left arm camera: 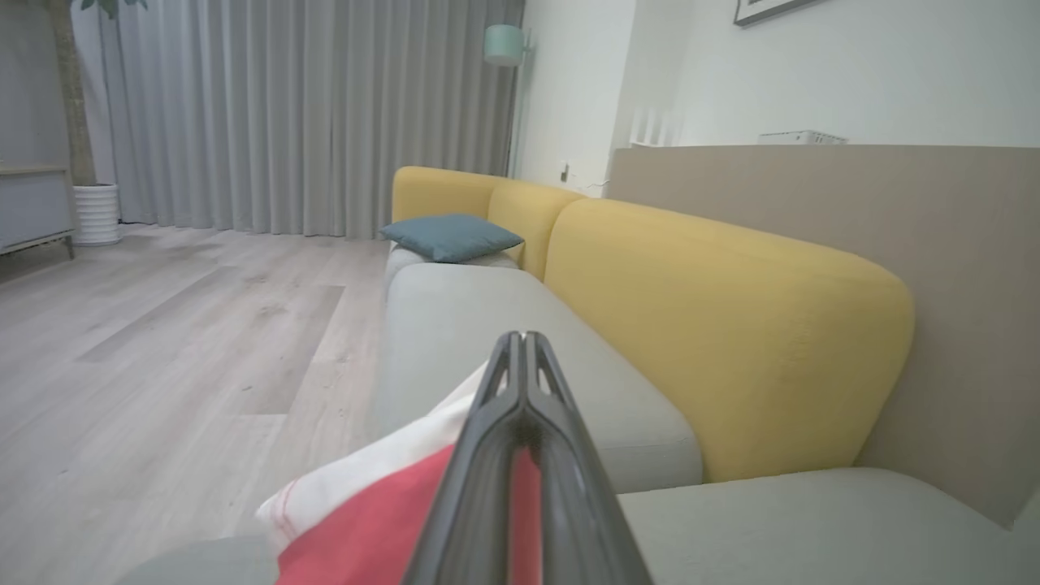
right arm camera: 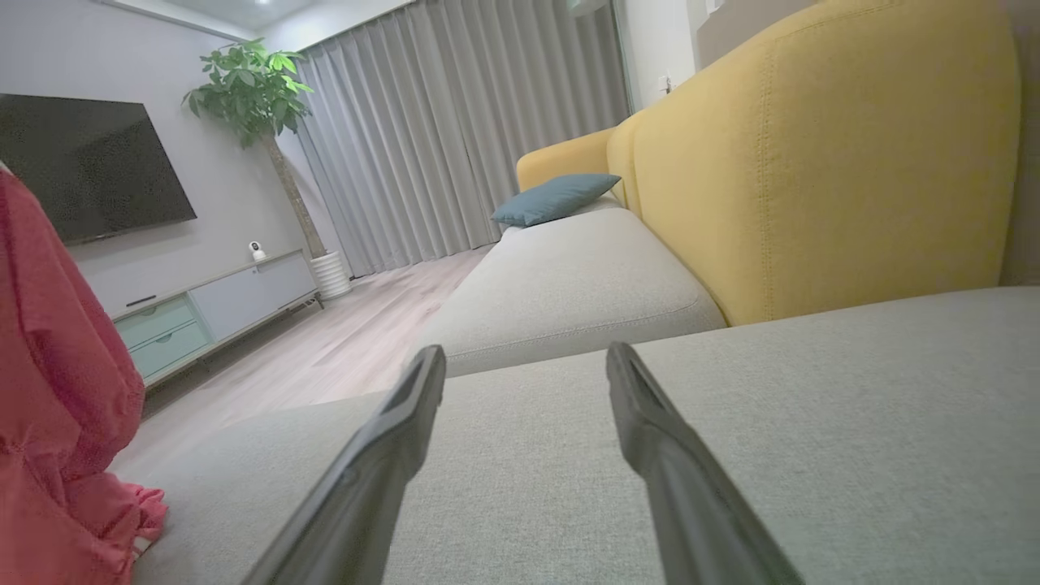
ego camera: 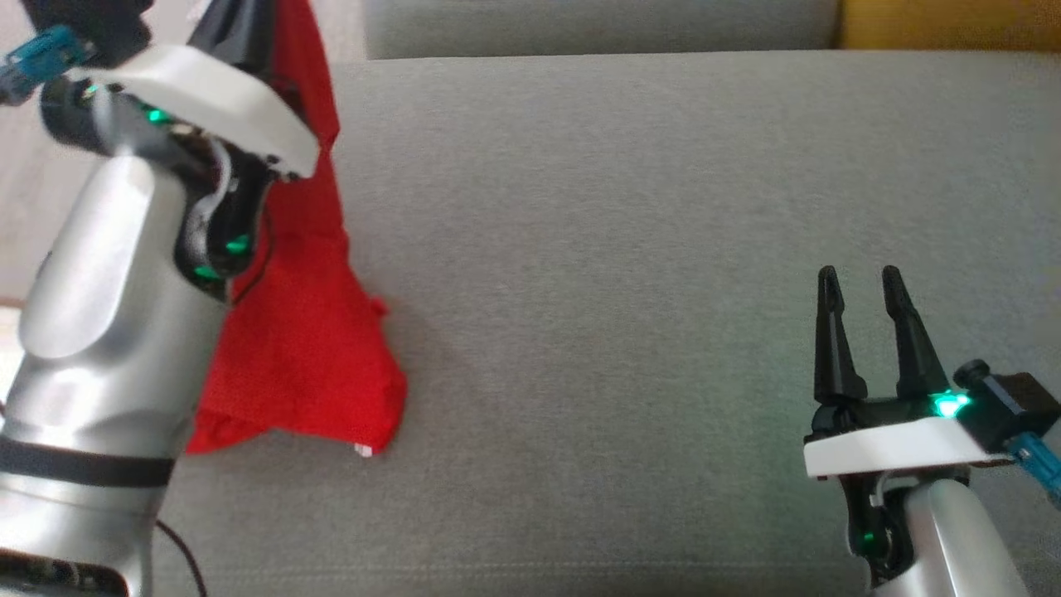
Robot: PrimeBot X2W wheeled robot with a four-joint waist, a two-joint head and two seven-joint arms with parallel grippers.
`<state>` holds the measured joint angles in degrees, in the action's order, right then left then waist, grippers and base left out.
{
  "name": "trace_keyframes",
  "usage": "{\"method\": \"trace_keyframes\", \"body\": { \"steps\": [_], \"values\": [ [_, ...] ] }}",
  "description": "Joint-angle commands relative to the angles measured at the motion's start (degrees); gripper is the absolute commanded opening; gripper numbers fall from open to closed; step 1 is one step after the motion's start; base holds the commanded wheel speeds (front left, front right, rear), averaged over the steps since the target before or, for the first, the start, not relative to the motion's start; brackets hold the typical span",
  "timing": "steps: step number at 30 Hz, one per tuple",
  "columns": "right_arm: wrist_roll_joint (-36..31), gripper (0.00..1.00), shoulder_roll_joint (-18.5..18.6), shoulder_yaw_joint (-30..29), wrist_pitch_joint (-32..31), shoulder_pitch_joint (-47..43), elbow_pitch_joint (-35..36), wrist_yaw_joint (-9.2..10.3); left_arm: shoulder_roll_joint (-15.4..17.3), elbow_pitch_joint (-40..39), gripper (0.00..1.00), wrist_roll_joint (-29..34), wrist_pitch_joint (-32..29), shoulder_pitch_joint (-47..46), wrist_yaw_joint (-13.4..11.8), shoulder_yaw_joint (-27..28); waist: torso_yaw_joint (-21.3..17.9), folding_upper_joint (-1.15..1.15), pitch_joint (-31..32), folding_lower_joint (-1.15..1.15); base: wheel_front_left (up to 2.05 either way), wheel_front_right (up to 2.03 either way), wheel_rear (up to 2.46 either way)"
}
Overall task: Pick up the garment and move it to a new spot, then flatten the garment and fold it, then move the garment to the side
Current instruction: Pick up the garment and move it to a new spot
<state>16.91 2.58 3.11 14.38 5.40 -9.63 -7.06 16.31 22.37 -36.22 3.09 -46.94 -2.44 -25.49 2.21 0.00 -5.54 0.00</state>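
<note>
Left third of the head view is blocked by the left arm (ego camera: pixel 108 332) and the garment (ego camera: pixel 307 365) draped beside it down onto the seat cushion (ego camera: pixel 622 290). Centre and upper right of the cushion are left passable. Lower right is occupied by the right gripper (ego camera: pixel 859 278), jaws apart. Upper right corner is bounded by the yellow backrest (ego camera: pixel 953 25).

The garment (ego camera: pixel 307 365) is bright red fabric, pulled up tall toward the upper left of the frame, narrow at the top & fanning out wider lower down. Bottom edge is bunched up and resting on the grey sofa seat (ego camera: pixel 622 290) at left-center, w/ a small white spot at its lower right corner. Left wrist view also shows a white section w/ thin red stripes next to the red.
</note>
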Motion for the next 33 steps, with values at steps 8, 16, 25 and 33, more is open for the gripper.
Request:
{"method": "trace_keyframes", "body": {
  "steps": [8,16,25,33],
  "values": [
    [1.8,1.0,0.3,2.84,0.62,3.42,3.14,-0.43,-1.61,-7.73,0.0,0.41,-1.38,-3.8,-2.76,0.11,-7.94,0.0,-1.97,0.0,0.0,0.0,0.0],
    [3.58,1.0,0.3,5.25,0.62,5.24,4.74,-0.43,-6.67,-8.55,0.0,1.41,0.61,-9.15,-4.59,-0.99,-15.15,0.0,-4.38,0.0,0.0,0.0,0.0],
    [5.07,1.0,0.3,6.99,0.62,5.83,5.8,-0.43,-8.62,-0.92,0.0,3.04,3.14,-12.94,-5.37,-1.74,-19.88,0.0,-6.46,0.0,0.0,0.0,0.0],
    [5.48,1.0,0.3,6.82,0.62,6.1,6.65,-0.43,-9.2,12.02,1.0,2.6,6.05,-14.51,-3.49,-2.03,-19.64,0.0,-8.11,0.0,0.0,0.0,0.0]
  ]
}}
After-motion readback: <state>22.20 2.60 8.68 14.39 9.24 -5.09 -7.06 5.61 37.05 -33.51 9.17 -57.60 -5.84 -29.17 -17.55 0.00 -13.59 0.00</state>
